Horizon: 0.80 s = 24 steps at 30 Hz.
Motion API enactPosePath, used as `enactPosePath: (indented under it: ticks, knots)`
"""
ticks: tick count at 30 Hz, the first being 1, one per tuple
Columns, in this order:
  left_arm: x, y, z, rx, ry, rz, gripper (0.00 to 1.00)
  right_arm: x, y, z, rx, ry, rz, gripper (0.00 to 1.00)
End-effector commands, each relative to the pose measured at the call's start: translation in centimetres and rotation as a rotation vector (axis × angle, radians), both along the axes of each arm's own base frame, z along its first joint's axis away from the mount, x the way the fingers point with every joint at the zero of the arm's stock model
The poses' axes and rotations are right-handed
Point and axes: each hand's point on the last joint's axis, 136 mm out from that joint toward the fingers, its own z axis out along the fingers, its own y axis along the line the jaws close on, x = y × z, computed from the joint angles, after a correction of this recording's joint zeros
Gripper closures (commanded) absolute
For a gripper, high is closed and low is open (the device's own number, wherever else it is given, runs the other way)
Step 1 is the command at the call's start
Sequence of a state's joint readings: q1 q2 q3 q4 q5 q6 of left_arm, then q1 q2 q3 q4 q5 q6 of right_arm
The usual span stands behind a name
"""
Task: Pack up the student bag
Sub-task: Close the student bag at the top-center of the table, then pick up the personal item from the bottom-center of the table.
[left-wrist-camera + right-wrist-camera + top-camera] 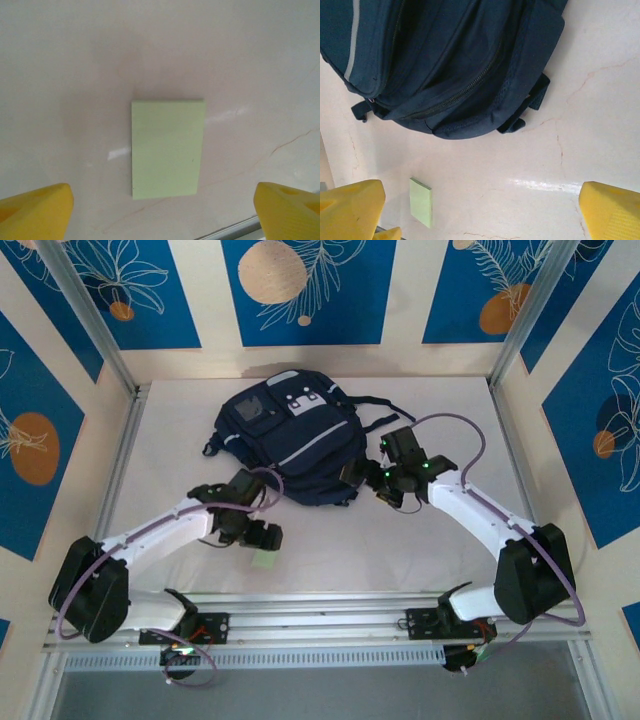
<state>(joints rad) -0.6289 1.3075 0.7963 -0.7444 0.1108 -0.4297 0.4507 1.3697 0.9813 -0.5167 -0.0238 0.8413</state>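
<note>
Left end effector [165,210] over green notepad [168,148] near student bag [290,445]

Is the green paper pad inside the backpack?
No, the green paper pad lies flat on the table, outside the backpack and apart from it.

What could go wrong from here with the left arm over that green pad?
1. The green pad lies flat on the table under the open left pincer: the fingers may scrape the surface or slip off its thin edges.
2. The zip on the student bag looks shut and the open right pincer holds nothing, so the pad may have no opening to enter.
</note>
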Motion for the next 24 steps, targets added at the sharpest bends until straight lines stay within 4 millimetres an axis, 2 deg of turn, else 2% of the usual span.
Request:
enactPosePath:
  ticks: [1, 12, 17, 24]
  knots:
    - [-0.4, -0.4, -0.7, -0.004, -0.025, 0.021, 0.11, -0.4, 0.9, 0.5, 0.060, -0.001, 0.001, 0.00]
    - [-1.3, -0.9, -5.0, 0.121, -0.011, -0.035, 0.17, -1.0, 0.5, 0.5, 0.046, 0.000, -0.011, 0.00]
    - [-1.7, -0.2, -6.7, 0.172, 0.011, -0.033, 0.22, -1.6, -0.1, 0.1, 0.028, 0.006, -0.024, 0.00]
    - [-2.0, -0.5, -7.4, 0.182, 0.029, -0.045, 0.50, -1.9, -0.8, -0.2, 0.020, 0.008, -0.044, 0.00]
